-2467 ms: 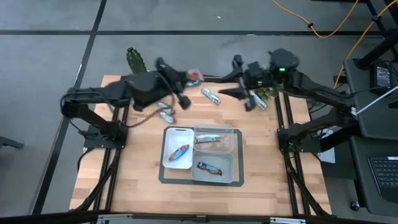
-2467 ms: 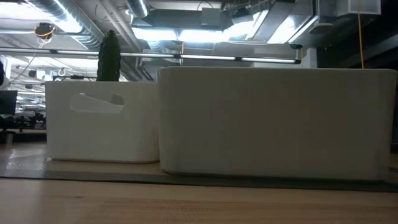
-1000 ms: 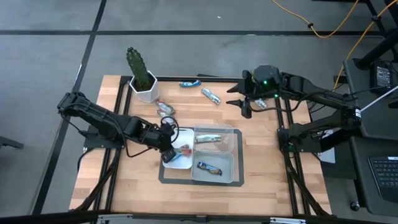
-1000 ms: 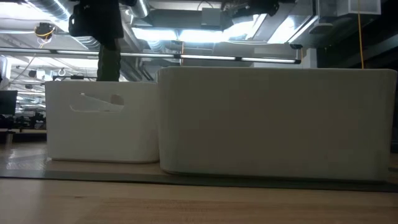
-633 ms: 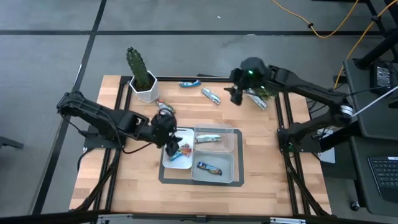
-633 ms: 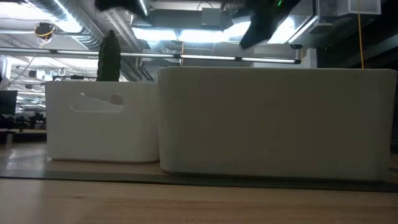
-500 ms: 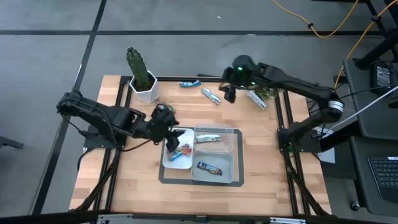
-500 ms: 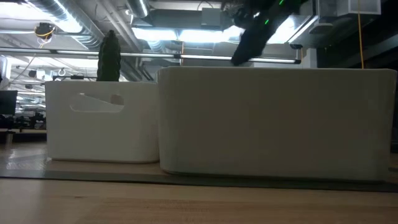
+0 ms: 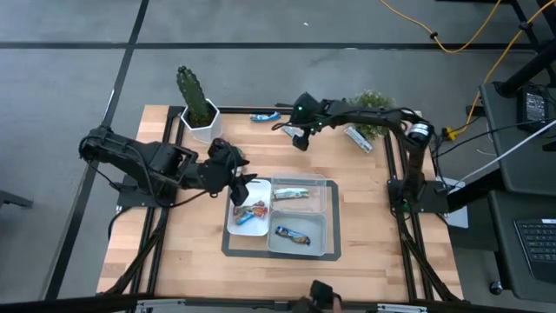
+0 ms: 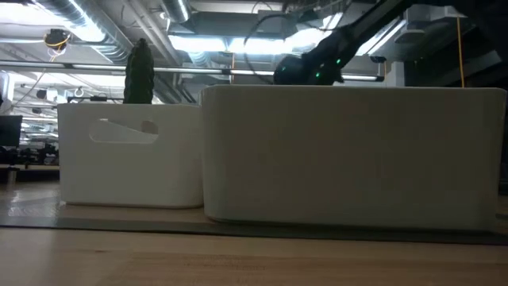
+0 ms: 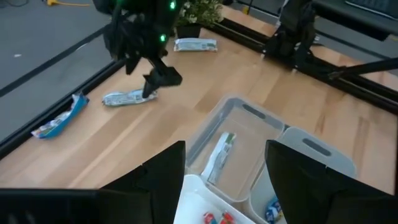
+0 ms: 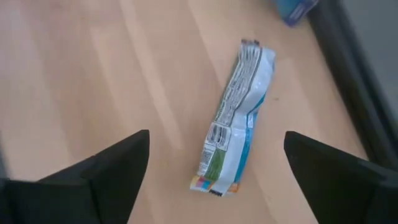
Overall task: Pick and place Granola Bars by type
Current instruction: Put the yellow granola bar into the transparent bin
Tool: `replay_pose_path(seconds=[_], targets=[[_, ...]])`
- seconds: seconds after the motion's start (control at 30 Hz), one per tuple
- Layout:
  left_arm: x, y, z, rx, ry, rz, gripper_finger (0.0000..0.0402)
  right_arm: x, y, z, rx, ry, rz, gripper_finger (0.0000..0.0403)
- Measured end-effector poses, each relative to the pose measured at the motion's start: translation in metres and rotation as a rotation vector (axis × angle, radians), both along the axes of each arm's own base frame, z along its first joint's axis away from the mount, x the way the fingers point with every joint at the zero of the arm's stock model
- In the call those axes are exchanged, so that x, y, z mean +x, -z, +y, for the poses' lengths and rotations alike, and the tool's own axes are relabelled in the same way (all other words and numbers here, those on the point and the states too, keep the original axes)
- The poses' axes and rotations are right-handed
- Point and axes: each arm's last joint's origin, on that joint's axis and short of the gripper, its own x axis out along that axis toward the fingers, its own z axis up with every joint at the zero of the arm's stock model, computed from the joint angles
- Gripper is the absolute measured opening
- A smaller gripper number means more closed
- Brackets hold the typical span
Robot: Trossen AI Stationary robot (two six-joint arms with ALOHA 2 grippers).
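Since the right gripper [image 9: 298, 139] hangs with jaws spread over the silver-blue bar [image 12: 236, 116] at the counter's upper middle, a crooked pinch could skid that slick foil away.

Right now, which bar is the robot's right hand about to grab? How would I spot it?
Find the cactus at the table's far edge, then look along that edge toward the leafy plant. The open right gripper hangs over a silver-blue bar lying alone on bare wood. The bar nearby by the edge is blue and white.
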Motion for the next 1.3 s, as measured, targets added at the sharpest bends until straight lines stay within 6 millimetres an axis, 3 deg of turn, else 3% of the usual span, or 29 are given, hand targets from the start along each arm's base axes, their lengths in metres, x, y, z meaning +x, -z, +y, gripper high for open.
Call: replay_pose_path(seconds=[0.27, 0.47, 0.6, 0.77, 0.93, 1.2, 1.3], targets=[[0.002, 0.0, 0.007, -0.007, -0.021, 0.005, 0.0212, 0.015, 0.013, -0.018, -0.003, 0.068, 0.1, 0.0374], [0.002, 0.0, 0.009, -0.004, -0.018, 0.008, 0.0212, 0.015, 0.029, -0.031, 0.083, 0.137, 0.212, 0.0374], [0.002, 0.0, 0.009, 0.007, -0.009, 0.014, 0.0212, 0.013, 0.044, -0.034, 0.125, 0.141, 0.289, 0.0374], [0.002, 0.0, 0.009, 0.026, 0.005, 0.024, 0.0212, 0.014, 0.049, -0.034, 0.134, 0.137, 0.303, 0.036], [0.002, 0.0, 0.009, 0.041, 0.015, 0.031, 0.0212, 0.016, 0.049, -0.03, 0.135, 0.125, 0.302, 0.0285], [0.002, 0.0, 0.009, 0.059, 0.009, 0.033, 0.0212, 0.017, 0.048, -0.029, 0.206, 0.081, 0.26, 0.0098], [0.002, 0.0, 0.009, 0.059, 0.009, 0.033, 0.0212, 0.016, 0.047, -0.027, 0.228, 0.062, 0.264, 0.0047]])
